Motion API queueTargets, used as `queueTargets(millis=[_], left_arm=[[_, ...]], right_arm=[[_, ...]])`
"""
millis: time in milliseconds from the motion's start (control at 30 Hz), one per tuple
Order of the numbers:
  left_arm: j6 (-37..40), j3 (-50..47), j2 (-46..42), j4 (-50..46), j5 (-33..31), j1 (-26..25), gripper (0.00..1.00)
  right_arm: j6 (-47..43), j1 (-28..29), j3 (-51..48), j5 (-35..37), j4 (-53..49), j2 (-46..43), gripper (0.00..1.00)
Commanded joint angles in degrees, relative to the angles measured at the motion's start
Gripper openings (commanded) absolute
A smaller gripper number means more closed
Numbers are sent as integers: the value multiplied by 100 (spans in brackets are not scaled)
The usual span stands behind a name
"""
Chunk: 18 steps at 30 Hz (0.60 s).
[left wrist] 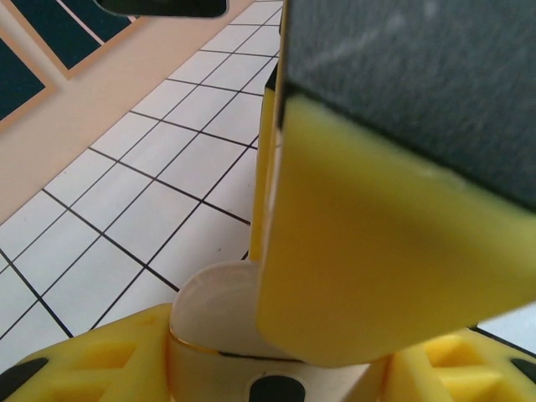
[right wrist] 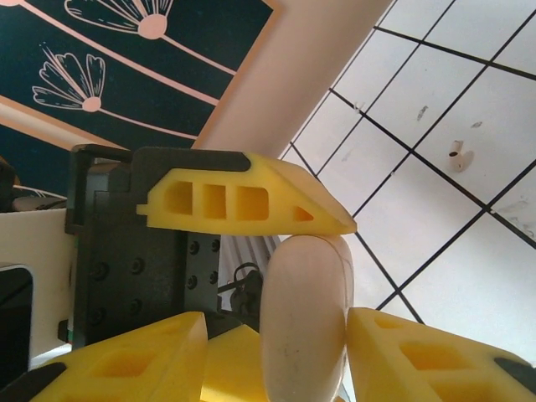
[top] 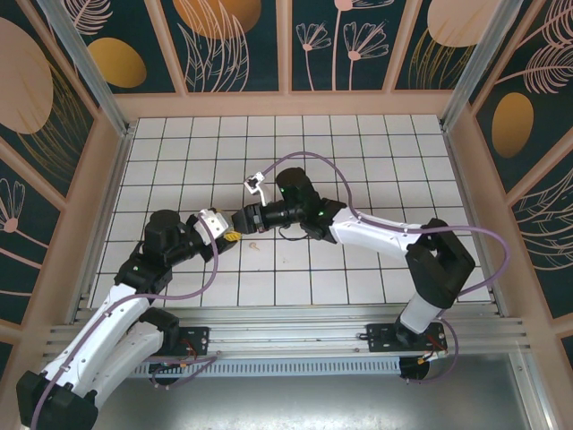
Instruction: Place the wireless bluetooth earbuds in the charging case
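Both arms are reaching inward, meeting above mid-counter (top: 358, 143). Left pincer (top: 231, 236) is clamping the pink case (right wrist: 303, 335) and right pincer is closing on it; one earbud (right wrist: 456, 157) is lying loose on the tiles nearby.

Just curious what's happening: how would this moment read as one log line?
left end effector: gripping charging case | right end effector: closing on it | earbud: loose on tiles
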Motion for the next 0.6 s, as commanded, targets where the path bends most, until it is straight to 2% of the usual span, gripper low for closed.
queueTargets(millis=[0,133,400,567], left_arm=[[-31,81,-12,264,129,24,28],[-32,106,-25,271,147,12,28],[-41,147,-42,298,160,21,29],[-33,202,-40,295,125,22,33]], right_arm=[[6,60,261,-98,-137,125,45],[-34,67,312,-81,-201,174,38],[-38,68,365,-83,-214,260,38],[-47,76,315,28,-150,227,32]])
